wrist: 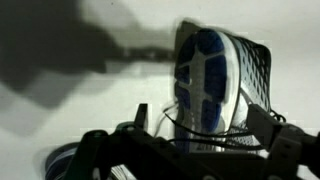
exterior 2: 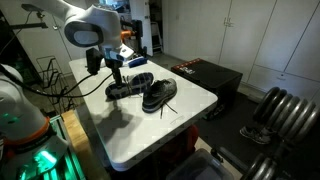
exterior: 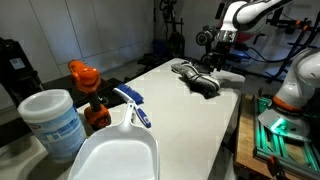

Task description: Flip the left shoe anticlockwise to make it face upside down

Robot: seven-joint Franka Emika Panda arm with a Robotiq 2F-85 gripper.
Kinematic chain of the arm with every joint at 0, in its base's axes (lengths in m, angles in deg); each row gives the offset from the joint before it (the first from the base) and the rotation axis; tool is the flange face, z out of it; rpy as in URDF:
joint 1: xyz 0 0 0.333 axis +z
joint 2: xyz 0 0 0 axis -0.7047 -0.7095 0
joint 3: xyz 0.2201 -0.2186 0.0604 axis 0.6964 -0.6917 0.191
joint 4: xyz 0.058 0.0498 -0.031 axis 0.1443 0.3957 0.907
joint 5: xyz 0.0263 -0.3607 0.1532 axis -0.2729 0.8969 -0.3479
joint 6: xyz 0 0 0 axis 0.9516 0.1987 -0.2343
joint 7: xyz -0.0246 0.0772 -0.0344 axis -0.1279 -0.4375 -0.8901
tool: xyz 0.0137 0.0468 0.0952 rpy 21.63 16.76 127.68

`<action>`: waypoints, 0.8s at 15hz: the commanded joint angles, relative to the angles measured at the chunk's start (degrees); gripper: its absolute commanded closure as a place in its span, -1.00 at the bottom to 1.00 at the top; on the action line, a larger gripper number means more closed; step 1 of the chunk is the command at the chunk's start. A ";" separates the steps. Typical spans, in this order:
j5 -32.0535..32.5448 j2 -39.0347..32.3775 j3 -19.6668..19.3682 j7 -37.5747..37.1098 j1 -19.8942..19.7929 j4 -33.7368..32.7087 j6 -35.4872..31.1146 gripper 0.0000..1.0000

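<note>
White tabletop point(exterior 2: 150, 135) bears the left shoe point(exterior 2: 130, 89) under the pincer point(exterior 2: 117, 74) (fully open, holding nothing), other shoe point(exterior 2: 160, 95) beside.

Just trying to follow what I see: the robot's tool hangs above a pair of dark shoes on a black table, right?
Not quite: the table is white, not black, as both exterior views show. The rest holds: the tool hangs above the pair of dark shoes.
</note>
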 commanded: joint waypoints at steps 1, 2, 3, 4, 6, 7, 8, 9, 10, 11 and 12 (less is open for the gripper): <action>-3.70 -3.05 -3.98 6.05 0.65 -0.07 -1.45 -1.00; -4.57 -4.40 -4.86 6.83 0.70 -0.04 -0.38 -1.00; -5.99 -5.37 -5.67 8.46 1.17 0.10 -0.64 -1.00; -7.28 -6.42 -6.24 10.02 1.44 0.24 -1.20 -1.00; -9.86 -8.33 -6.89 12.97 1.69 0.32 -1.82 -1.00; -11.32 -9.36 -6.96 14.31 1.87 0.32 -2.30 -1.00; -12.71 -10.05 -6.94 15.82 2.02 0.31 -2.55 -1.00; -13.93 -10.60 -6.80 16.77 1.94 0.20 -2.56 -1.00; -15.24 -11.13 -6.74 18.15 2.05 0.08 -2.39 -1.00; -16.52 -11.52 -6.63 19.33 2.15 0.05 -2.39 -1.00; -17.81 -11.76 -6.40 20.19 2.33 0.04 -2.56 -1.00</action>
